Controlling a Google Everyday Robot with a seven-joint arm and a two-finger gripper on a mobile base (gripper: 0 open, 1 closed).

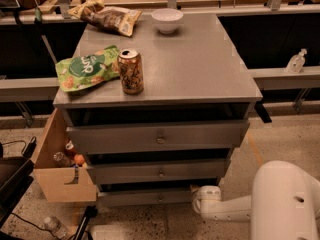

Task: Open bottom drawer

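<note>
The bottom drawer (145, 197) is the slimmest grey front, lowest in the grey cabinet, with a small round knob at its middle. The mid-sized drawer (160, 170) and the tallest drawer (157, 136) sit above it. All three fronts stand out a little from the cabinet, with dark gaps above them. My gripper (204, 202) is at the end of the white arm, low at the right end of the bottom drawer, close to its right edge and right of the knob.
The cabinet top (200, 69) holds a soda can (130, 71), a green snack bag (85, 73), a brown chip bag (107, 17) and a white bowl (167, 20). A cardboard box (60, 176) with items stands at the cabinet's left. My white body (285, 204) is at the lower right.
</note>
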